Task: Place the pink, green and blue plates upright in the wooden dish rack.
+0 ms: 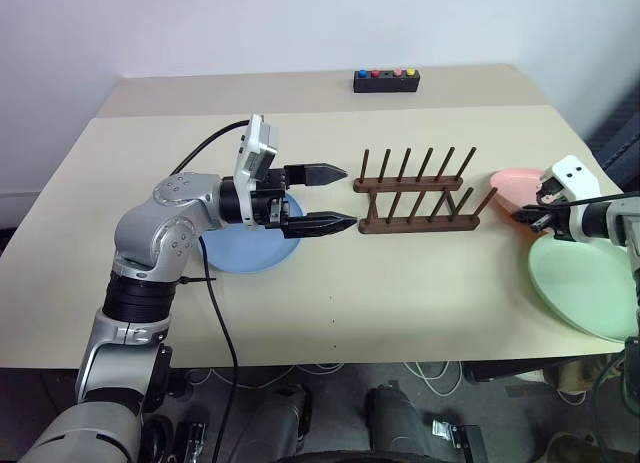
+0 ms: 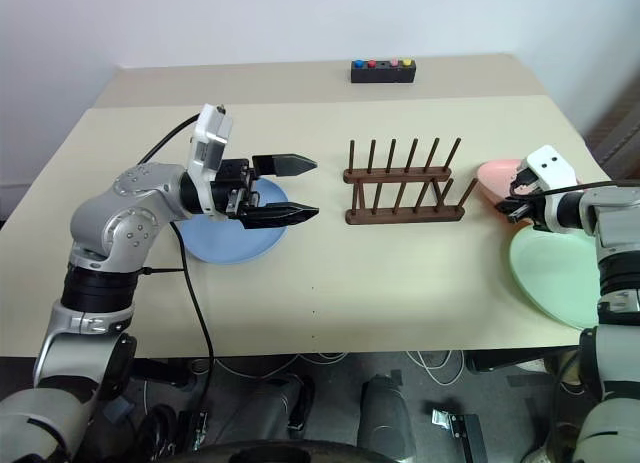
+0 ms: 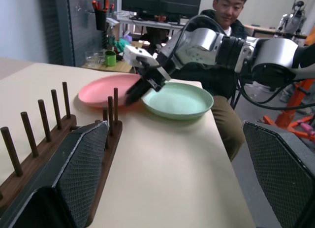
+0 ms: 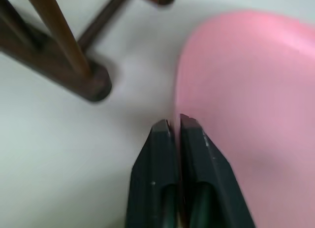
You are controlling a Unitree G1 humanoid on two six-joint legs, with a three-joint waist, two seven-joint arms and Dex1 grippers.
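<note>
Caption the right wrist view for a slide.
Right gripper shut on the pink plate's rim, beside the wooden dish rack.

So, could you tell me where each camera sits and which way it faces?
Head pair: looks down over the table; left gripper open above the blue plate, wooden dish rack centre.
Left wrist: looks past the rack toward the green plate and a seated person.
Right wrist: right gripper shut on the pink plate.
All share the rack.

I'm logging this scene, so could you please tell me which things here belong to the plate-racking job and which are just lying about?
Belong to the job:
- pink plate
- green plate
- blue plate
- wooden dish rack

Just lying about:
- black box with coloured buttons
</note>
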